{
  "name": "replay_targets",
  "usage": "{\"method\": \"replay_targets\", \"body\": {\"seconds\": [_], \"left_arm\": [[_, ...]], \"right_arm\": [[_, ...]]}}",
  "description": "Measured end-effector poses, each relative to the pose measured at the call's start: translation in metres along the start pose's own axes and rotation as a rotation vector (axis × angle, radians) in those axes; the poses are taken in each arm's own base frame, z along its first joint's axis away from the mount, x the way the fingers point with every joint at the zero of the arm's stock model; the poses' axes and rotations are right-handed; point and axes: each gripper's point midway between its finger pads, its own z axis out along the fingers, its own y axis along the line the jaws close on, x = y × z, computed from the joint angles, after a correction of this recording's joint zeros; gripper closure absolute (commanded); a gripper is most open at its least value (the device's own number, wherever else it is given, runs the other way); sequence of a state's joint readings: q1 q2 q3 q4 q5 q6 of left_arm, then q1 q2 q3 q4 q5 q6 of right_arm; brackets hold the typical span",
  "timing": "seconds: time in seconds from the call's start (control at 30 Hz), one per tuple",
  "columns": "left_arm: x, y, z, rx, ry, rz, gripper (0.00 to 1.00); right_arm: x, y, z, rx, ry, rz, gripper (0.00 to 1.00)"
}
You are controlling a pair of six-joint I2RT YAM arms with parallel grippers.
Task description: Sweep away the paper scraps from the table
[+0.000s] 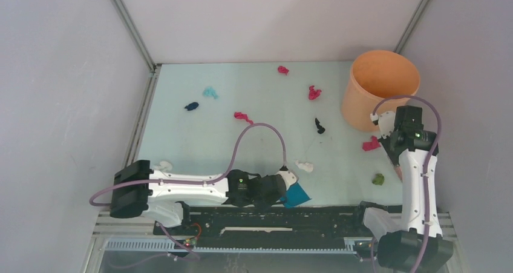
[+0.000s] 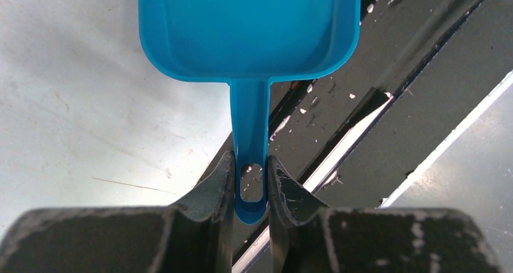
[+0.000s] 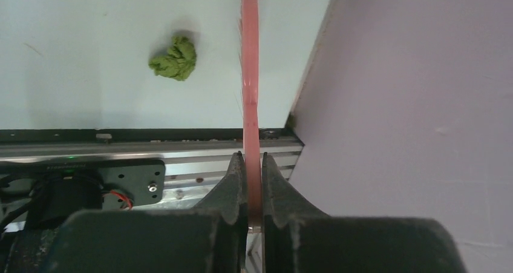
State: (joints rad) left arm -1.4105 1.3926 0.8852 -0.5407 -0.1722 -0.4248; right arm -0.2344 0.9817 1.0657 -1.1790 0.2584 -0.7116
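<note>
Left hand [image 2: 250, 162] is clamped on the end of the handle of the blue dustpan [image 2: 248, 31], with one finger on each side, close to the hanging hole. The dustpan is at the near edge of the counter [image 1: 181, 140]. Its tray is over the pale green surface and its handle is over the black rail [image 1: 272, 213] in front of the arms.

Right hand [image 3: 253, 164] is pressed together on the pink brush [image 3: 250, 73]. The brush is seen edge-on as a thin strip, and it points away from the fingers along the right border of the counter, beside the grey wall [image 3: 423, 103].

The paper scraps lie spread over the counter. An olive green scrap [image 3: 175, 59] is near the brush but does not touch it. A magenta scrap [image 1: 371, 143] lies just beside the right hand, near the foot of the orange bucket [image 1: 363, 109] that stands in the far right corner. A white scrap [image 1: 305, 166] lies near the dustpan, and another white one [image 1: 162, 164] is beside the left arm. A black scrap [image 1: 319, 126], a red-pink one [image 1: 243, 117], a navy one [image 1: 191, 106] and a teal one [image 1: 210, 92] are in the middle part. Two more magenta scraps [image 1: 314, 92] lie towards the far edge.
</note>
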Motion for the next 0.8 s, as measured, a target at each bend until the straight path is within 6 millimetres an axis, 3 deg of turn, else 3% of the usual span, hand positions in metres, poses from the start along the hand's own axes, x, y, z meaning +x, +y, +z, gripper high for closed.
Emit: {"method": "replay_targets", "body": {"seconds": [0.1,0.37,0.67,0.8], "left_arm": [[0.002,-0.002,-0.001,0.001,0.040,0.016,1.00],[0.001,-0.008,0.011,-0.016,0.130,0.055,1.00],[-0.008,-0.017,0.024,-0.013,0.161,0.067,1.00],[-0.013,-0.022,0.030,-0.010,0.166,0.068,1.00]], "right_arm": [[-0.001,0.012,0.009,-0.059,0.003,0.011,1.00],[-0.036,0.067,0.009,-0.272,-0.086,-0.027,1.00],[-0.078,0.154,-0.045,-0.680,-0.210,-0.108,1.00],[-0.080,0.171,-0.062,-0.774,-0.217,-0.112,1.00]]}}
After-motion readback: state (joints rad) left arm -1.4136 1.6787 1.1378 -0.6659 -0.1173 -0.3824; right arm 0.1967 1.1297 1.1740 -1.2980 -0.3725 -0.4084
